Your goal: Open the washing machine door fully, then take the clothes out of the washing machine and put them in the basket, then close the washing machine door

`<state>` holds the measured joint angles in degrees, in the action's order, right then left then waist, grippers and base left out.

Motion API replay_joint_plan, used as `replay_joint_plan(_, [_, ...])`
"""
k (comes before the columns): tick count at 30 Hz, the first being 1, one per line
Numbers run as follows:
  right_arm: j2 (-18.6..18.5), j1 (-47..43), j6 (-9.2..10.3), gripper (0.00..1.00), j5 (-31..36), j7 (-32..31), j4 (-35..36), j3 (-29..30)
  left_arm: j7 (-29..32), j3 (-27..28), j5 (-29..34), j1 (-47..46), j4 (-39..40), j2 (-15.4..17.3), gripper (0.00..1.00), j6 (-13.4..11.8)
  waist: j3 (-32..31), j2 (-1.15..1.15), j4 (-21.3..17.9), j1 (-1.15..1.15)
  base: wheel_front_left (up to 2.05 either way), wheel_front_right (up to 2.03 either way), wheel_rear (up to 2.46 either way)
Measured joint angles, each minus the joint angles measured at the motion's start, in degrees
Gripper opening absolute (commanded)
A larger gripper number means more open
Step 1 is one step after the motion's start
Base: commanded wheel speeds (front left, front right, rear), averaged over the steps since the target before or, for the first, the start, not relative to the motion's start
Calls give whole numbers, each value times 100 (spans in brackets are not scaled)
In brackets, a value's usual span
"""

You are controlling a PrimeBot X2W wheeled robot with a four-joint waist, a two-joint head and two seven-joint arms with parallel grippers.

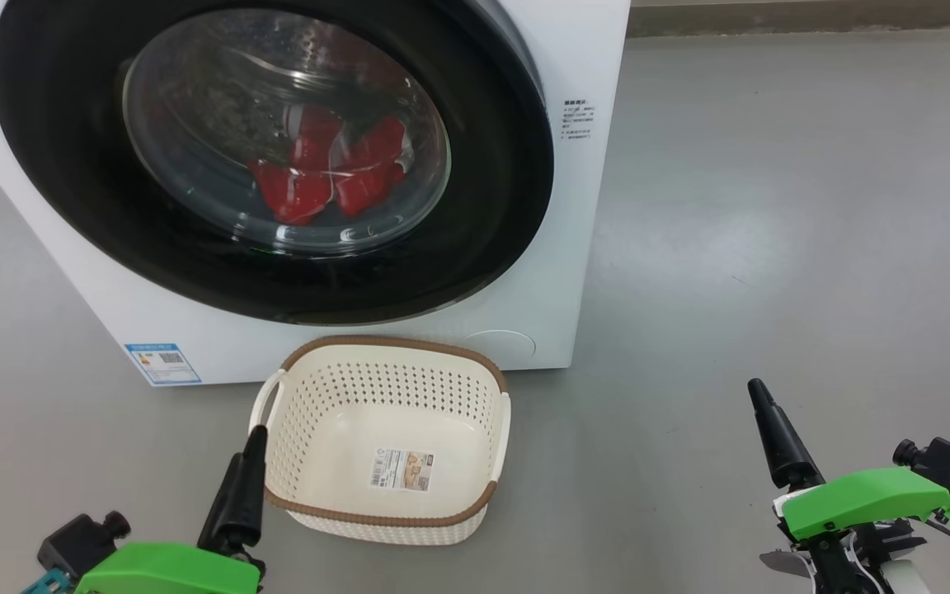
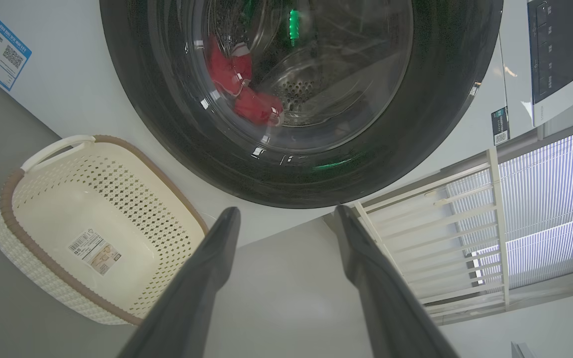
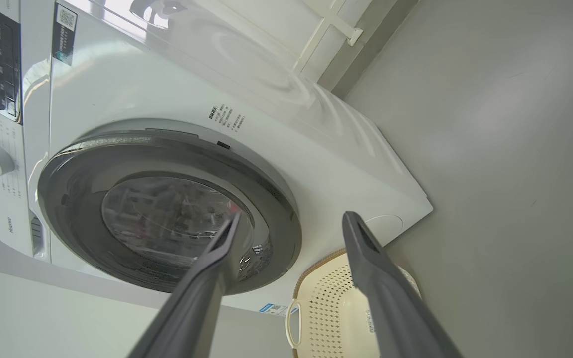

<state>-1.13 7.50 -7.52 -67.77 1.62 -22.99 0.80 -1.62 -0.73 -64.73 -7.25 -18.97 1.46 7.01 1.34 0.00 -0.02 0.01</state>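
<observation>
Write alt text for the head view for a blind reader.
A white washing machine fills the upper left, red clothes showing through the glass of its black-rimmed door. An empty cream basket sits on the grey floor before it, with the left pincer at lower left and the right pincer at lower right.

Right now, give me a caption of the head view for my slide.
Washing machine with door closed, red clothes inside; empty basket on the floor in front.

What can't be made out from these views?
- Number of clothes: head view, glass of the washing machine door distorts and reflects over them.
- Door's top: head view, cut off by upper edge.
- Label text in basket: head view, too small.
- Part of basket: right wrist view, behind right gripper finger, cut by bottom edge.
</observation>
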Motion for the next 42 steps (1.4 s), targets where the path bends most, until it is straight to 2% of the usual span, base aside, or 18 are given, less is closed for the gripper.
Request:
replay_joint_plan(18, [-36, 242, 0, 100, 1379, 296, -122, -299, -292, -236, 1444, -248, -15, 1, 100, -202, -22, 0, 6, 0, 0, 0, 0])
replay_joint_plan(42, [-67, 553, 0, 100, 3003, 680, -352, -421, -667, -449, 2892, -645, -233, 3, 100, -403, -79, 0, 18, 0, 0, 0, 0])
